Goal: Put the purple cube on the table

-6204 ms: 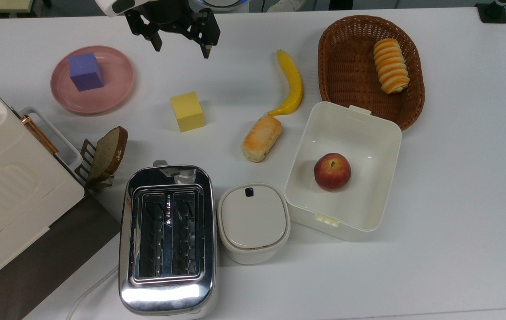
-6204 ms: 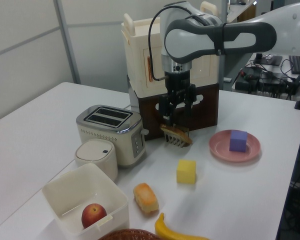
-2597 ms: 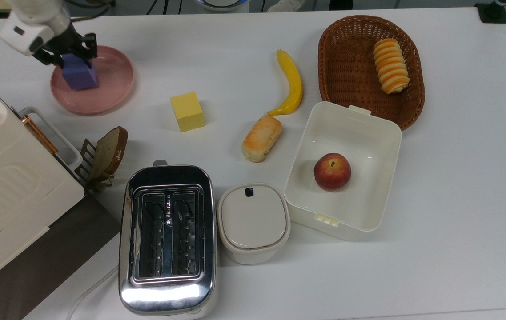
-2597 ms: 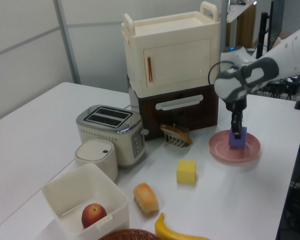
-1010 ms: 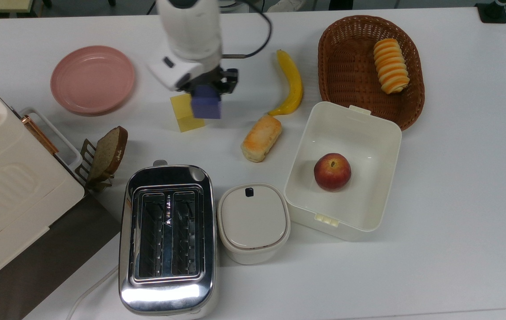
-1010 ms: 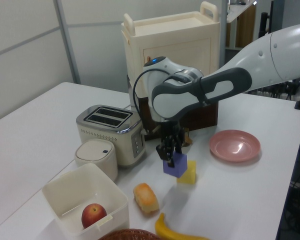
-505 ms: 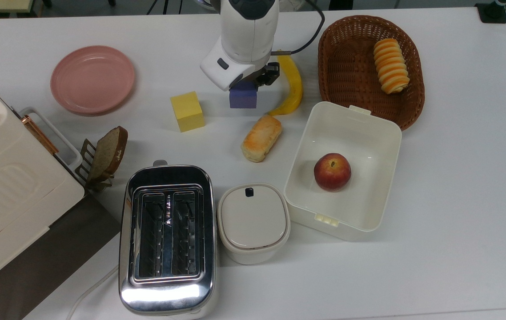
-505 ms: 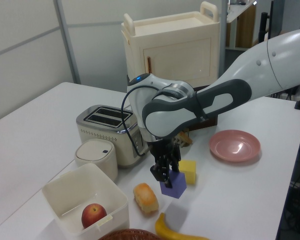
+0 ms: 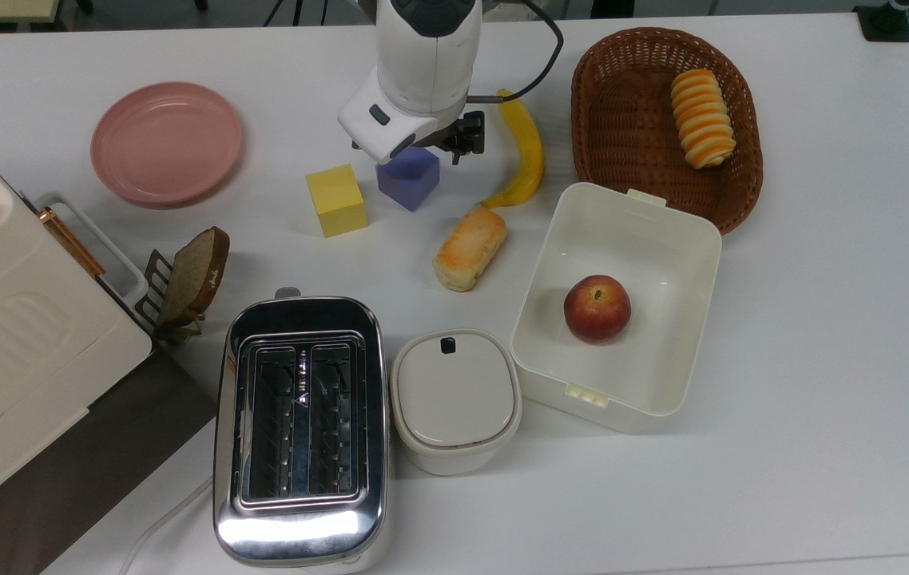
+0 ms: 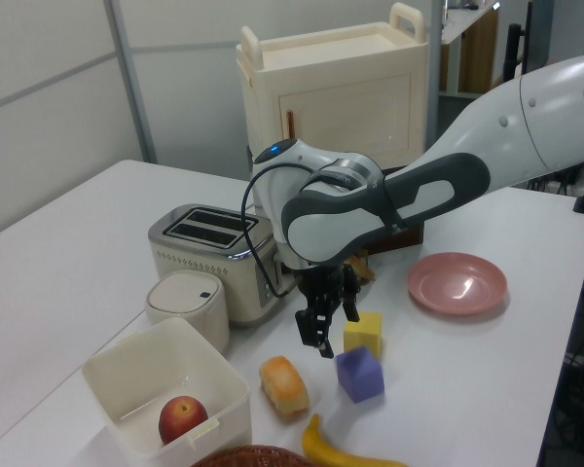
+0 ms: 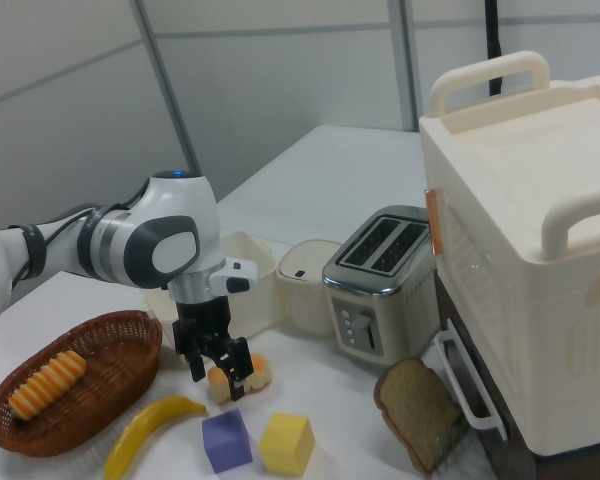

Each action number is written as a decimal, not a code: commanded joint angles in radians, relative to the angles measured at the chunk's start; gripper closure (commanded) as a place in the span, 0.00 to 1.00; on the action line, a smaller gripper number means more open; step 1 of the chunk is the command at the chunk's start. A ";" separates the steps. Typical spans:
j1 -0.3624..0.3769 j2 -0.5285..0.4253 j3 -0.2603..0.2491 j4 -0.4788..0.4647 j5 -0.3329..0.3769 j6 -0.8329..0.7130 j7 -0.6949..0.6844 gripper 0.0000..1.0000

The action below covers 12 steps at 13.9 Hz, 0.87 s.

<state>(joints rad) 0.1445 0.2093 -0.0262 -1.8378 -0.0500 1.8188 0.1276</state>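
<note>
Purple cube (image 9: 408, 179) (image 10: 359, 374) (image 11: 226, 441): resting on the table (image 9: 822, 319), just beside the yellow cube (image 9: 336, 200), free of any grip. Gripper (image 10: 323, 329) (image 11: 212, 365): fingers spread and empty, hanging just above the cube and clear of it.

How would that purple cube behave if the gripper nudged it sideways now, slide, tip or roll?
The purple cube rests flat on the white table, so it would probably slide, not roll. Its matte faces suggest some grip. Pushed toward the top view's left, it would soon meet the yellow cube.
</note>
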 commanded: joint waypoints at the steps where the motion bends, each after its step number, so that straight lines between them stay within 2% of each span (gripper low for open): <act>1: 0.000 -0.074 -0.012 0.023 -0.017 -0.068 0.017 0.00; 2: -0.014 -0.085 -0.027 0.088 -0.007 -0.132 0.018 0.00; 5: -0.031 -0.108 -0.098 0.208 0.027 -0.234 0.003 0.00; 7: -0.080 -0.166 -0.104 0.218 0.062 -0.242 -0.057 0.00; 10: -0.082 -0.195 -0.153 0.216 0.078 -0.240 -0.071 0.00; 12: -0.083 -0.197 -0.164 0.218 0.105 -0.239 -0.071 0.00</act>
<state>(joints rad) 0.0530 0.0231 -0.1676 -1.6109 0.0206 1.5912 0.0797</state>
